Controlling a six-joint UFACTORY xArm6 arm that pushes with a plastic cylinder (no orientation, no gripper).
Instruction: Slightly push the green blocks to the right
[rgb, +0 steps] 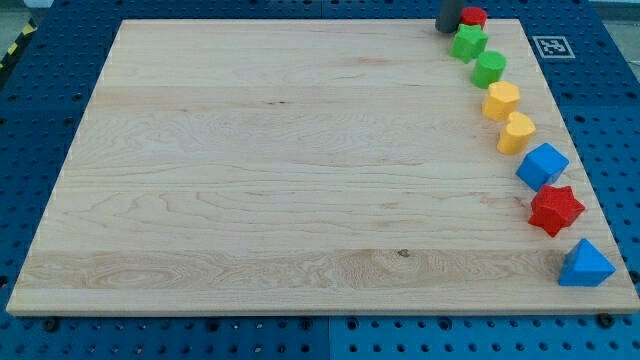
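Wooden surface (280, 170) noted; we observe our tip (446, 28) at ten o'clock, touching the green star block (468, 43), green cylinder block (489, 68) adjoining at five o'clock. No claw fitted.

Arm: one, largely outside the camera view. Visible part: short length of dark rod entering at the view's top edge, right of centre, standing upright. My tip (446, 30): lowered to the desk (300, 180) surface at its far right corner.

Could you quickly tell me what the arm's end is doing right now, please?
My tip: a bare rod holding nothing, just left of the green star.
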